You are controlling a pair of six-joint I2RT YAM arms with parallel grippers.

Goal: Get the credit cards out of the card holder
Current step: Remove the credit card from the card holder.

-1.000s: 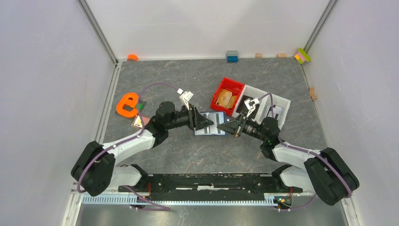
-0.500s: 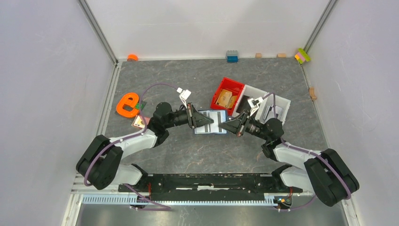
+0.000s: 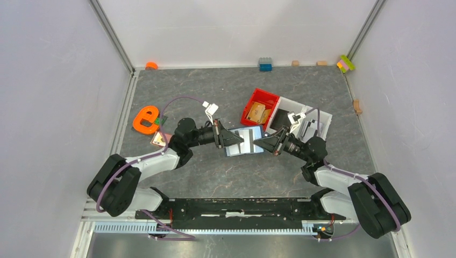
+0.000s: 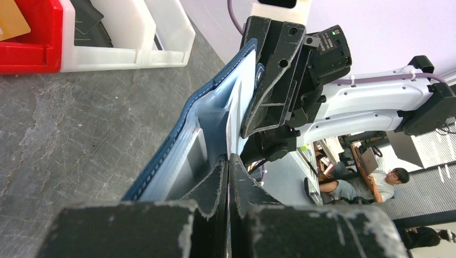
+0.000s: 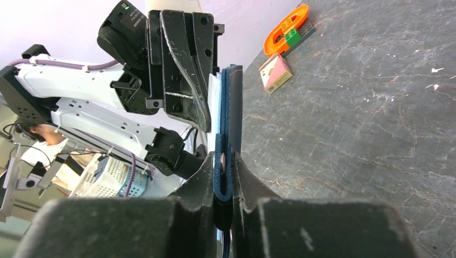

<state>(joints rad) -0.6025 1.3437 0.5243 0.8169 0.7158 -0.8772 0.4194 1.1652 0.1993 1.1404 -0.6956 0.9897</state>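
Card holder (image 3: 248,137) raised (left claw (image 3: 239,141), right claw (image 3: 259,144) pinching).

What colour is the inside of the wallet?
Light blue, with a dark navy outer edge. The card holder shows best in the left wrist view.

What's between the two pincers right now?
The open holder, clamped at opposite edges by the left pincer and right pincer, seen in the top view.

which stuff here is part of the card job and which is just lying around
Job: card holder, held by left fingers and right fingers.
Lying about: pinkish block, orange e shape, red tray, wooden blocks, white trays, blue brick.
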